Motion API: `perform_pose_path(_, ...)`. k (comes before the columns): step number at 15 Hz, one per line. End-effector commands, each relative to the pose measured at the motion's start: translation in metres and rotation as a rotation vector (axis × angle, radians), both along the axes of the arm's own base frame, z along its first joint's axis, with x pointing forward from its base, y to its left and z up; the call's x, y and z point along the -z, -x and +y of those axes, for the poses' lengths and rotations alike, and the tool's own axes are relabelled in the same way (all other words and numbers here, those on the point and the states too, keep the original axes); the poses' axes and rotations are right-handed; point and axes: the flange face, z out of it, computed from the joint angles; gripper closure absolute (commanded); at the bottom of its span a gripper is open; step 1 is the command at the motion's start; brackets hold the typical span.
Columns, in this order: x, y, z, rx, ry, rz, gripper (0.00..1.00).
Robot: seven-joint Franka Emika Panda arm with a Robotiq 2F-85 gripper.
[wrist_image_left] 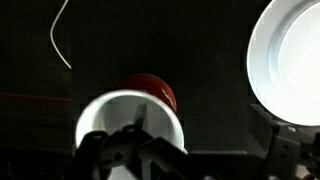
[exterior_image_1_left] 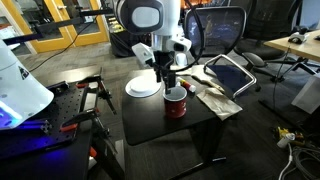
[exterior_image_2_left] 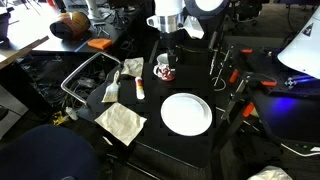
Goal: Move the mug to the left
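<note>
The dark red mug [exterior_image_1_left: 176, 103] with a white inside stands upright on the black table, next to the round white plate [exterior_image_1_left: 143, 87]. It also shows in an exterior view [exterior_image_2_left: 164, 68], beyond the plate [exterior_image_2_left: 186, 113]. My gripper [exterior_image_1_left: 171, 85] hangs straight down right over the mug. In the wrist view the mug [wrist_image_left: 130, 115] fills the lower left and the plate [wrist_image_left: 290, 60] the upper right. The gripper [wrist_image_left: 205, 150] is open: one finger reaches inside the mug's mouth, the other is well outside its wall, so the rim lies between them.
A crumpled paper napkin [exterior_image_2_left: 120, 122], a small stick-like item [exterior_image_2_left: 139, 89] and a cloth [exterior_image_2_left: 111, 90] lie on the table. A bent metal tube shows beyond one edge. A chair seat shows beyond a corner. Clamps [exterior_image_2_left: 225, 70] stand on the neighbouring bench.
</note>
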Motion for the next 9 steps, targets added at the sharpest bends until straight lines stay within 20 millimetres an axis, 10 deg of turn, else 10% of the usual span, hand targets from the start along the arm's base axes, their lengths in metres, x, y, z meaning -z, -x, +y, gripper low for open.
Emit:
perform_pose_path(1,0.007,-0.009,-0.003,-0.012,-0.018,-0.025,0.0)
perform_pose_path(6,0.016,-0.016,-0.002,-0.015,-0.026,-0.02,0.0)
perform_pose_path(7,0.017,-0.018,-0.003,-0.01,-0.025,-0.021,0.25)
perform_pose_path(9,0.019,-0.019,-0.004,-0.005,-0.027,-0.022,0.34)
